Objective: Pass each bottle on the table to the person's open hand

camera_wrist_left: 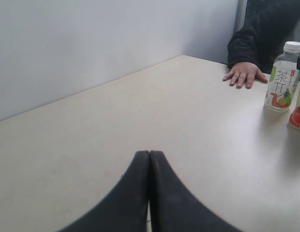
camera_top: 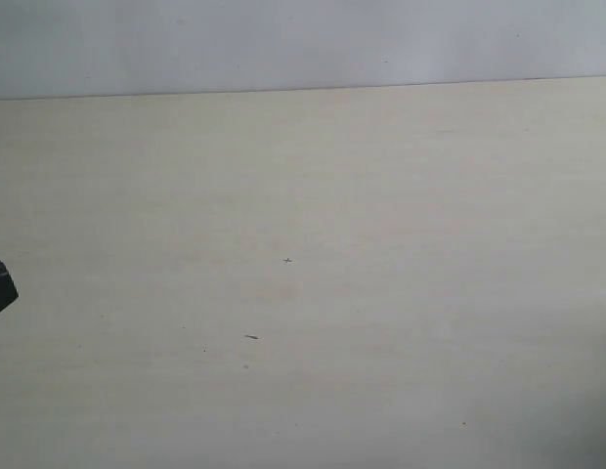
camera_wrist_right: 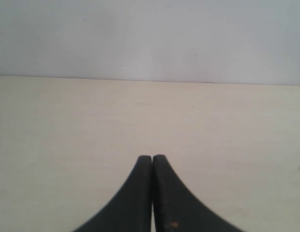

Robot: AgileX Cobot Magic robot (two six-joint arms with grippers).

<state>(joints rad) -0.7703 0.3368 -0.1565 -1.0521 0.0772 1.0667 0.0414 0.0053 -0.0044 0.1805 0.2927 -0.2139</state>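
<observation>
In the left wrist view a clear bottle (camera_wrist_left: 282, 77) with a green-white label and white cap stands upright on the table (camera_wrist_left: 140, 111). Beside it, cut by the frame edge, is a yellowish bottle (camera_wrist_left: 299, 110) with a red-orange label. Just beyond them the person's hand (camera_wrist_left: 244, 73) lies flat on the table, palm down, with a black sleeve above it. My left gripper (camera_wrist_left: 150, 153) is shut and empty, high over the table and well short of the bottles. My right gripper (camera_wrist_right: 152, 157) is shut and empty over bare tabletop. No bottle shows in the exterior view.
A pale wall (camera_wrist_left: 92, 43) runs along the table's far edge and meets a corner near the person. In the exterior view a black part of my left arm (camera_top: 0, 288) pokes in at the left edge over the beige table (camera_top: 381, 244).
</observation>
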